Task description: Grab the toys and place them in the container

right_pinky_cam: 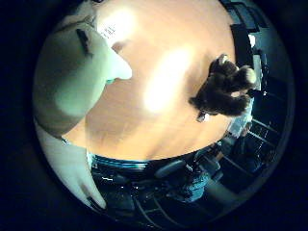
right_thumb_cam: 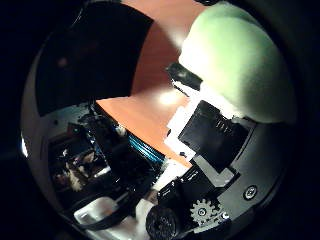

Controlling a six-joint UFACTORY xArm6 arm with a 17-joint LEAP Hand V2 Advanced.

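Closest to the palm is a pale green, rounded soft plush toy (right_pinky_cam: 72,72) that fills a large part of both palm views. It is lifted clear of the surface below. The white and black hand (right_thumb_cam: 210,165) is closed on it: a black and white finger (right_thumb_cam: 186,80) lies against the toy's side in the thumb-side view. In the little-finger-side view a white finger (right_pinky_cam: 72,168) runs along under the toy's bulk. A short dark slit marks the toy's pale skin, and a blunt pale tip juts from it over the wood. Further off lies the glossy orange-brown wooden tabletop (right_pinky_cam: 159,130), with bright patches of light on it. On the tabletop, well apart from the held toy and right by the tabletop's edge, sits a dark brown furry plush toy (right_pinky_cam: 226,89). It is at about three o'clock of the wooden surface as the little-finger-side view shows it. In the thumb-side view a broad black shape (right_thumb_cam: 90,60) covers the tabletop at about ten o'clock from the held toy. Whether it is the container cannot be told. Beyond the tabletop's edge is a dim room with dark furniture too murky to make out.
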